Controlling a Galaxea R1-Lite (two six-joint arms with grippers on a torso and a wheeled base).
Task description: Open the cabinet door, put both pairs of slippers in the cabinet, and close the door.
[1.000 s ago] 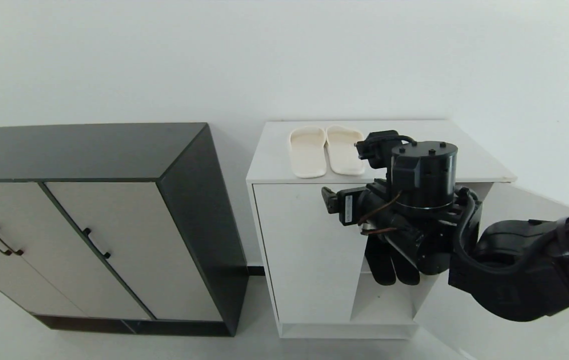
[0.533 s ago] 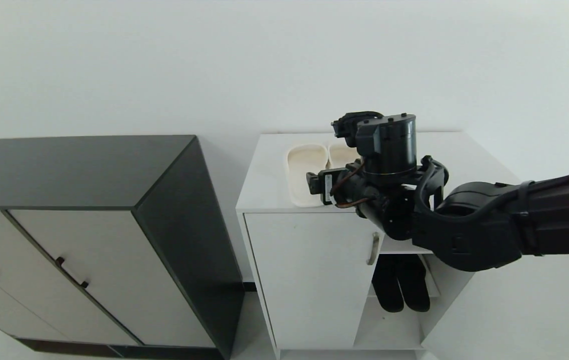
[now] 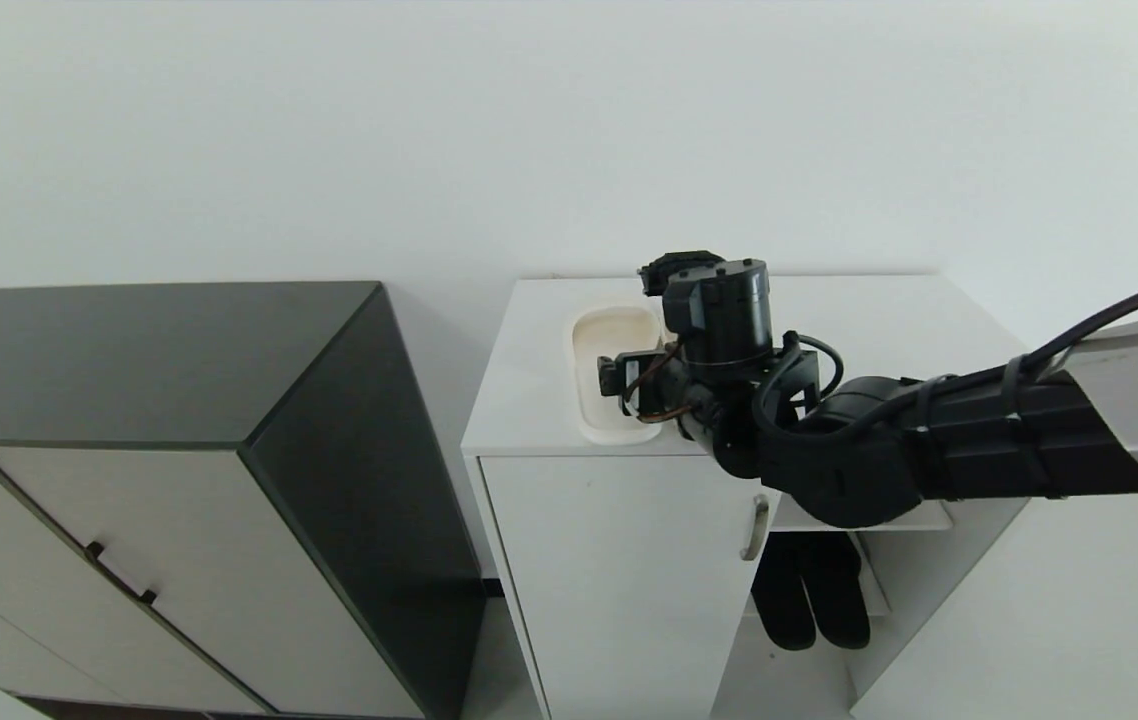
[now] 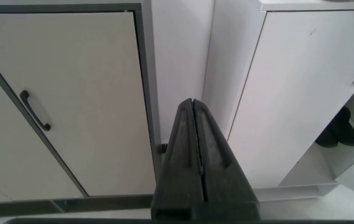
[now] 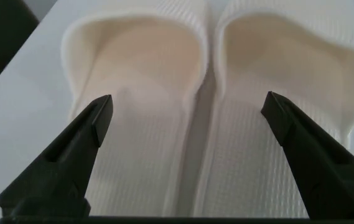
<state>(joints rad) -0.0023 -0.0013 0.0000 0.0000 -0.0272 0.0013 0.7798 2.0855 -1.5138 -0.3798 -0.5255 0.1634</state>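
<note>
A pair of cream slippers (image 3: 607, 372) lies side by side on top of the white cabinet (image 3: 527, 405). My right gripper (image 5: 188, 102) hangs open just above them. One fingertip (image 5: 96, 121) is above the left slipper (image 5: 142, 124) and the other above the right slipper (image 5: 282, 130), touching neither. The cabinet door (image 3: 619, 590) stands open, its handle (image 3: 755, 527) at the free edge. A pair of black slippers (image 3: 817, 598) sits inside on the lower shelf. My left gripper (image 4: 192, 106) is shut with nothing in it, low in front of the gap between the two cabinets.
A dark cabinet (image 3: 159, 350) with grey doors and black handles (image 4: 35, 111) stands close to the left of the white one. A plain wall runs behind both. The right half of the white cabinet's top (image 3: 889, 320) is bare.
The head camera has shifted. My right arm has moved from in front of the open compartment to above the cabinet top, over the cream slippers. The black slippers stay inside.
</note>
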